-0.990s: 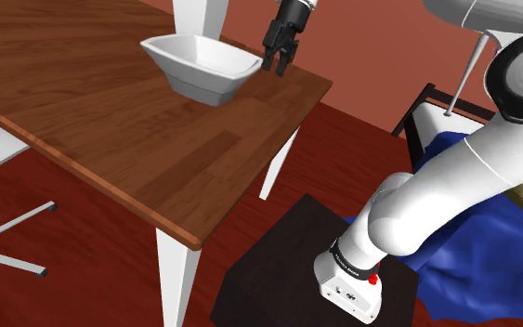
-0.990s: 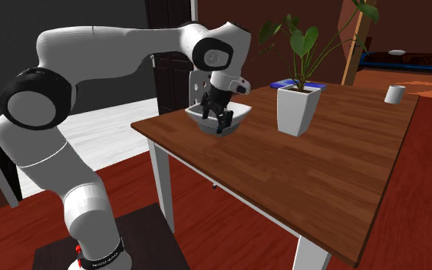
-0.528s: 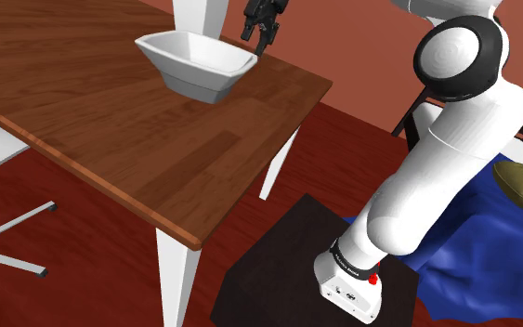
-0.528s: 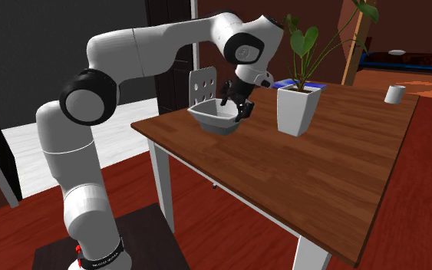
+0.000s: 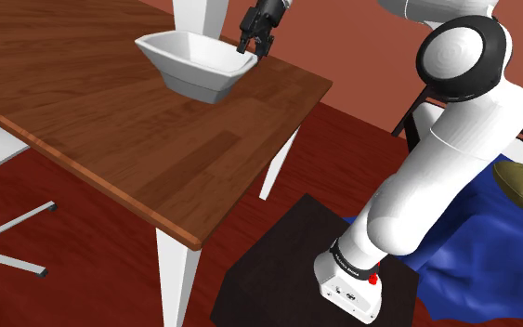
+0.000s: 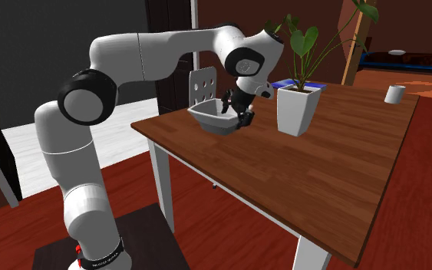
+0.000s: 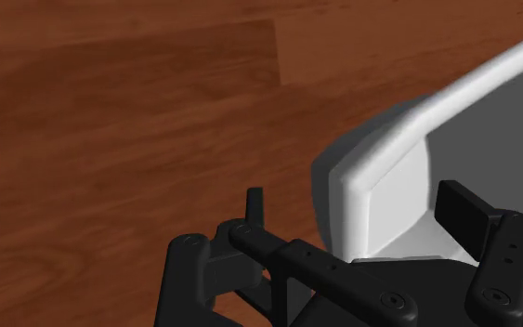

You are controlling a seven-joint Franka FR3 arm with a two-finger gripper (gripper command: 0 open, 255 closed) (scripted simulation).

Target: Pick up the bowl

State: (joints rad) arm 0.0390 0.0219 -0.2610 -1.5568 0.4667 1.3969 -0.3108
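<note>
The white bowl is sitting upright on the wooden table, close to one of the table's corners. The black gripper is hanging, pointing down, at the bowl's rim, at the end of the bowl toward the shoulder view's right. In the wrist view its fingers are standing apart and straddling the bowl's wall, one outside the bowl over the wood and the other inside the bowl. Neither seems to be pressing on the wall, though the small gaps are hard to judge, so the hand is reading as open and clasping nothing. A white potted plant is standing beside the bowl, apart from it.
</note>
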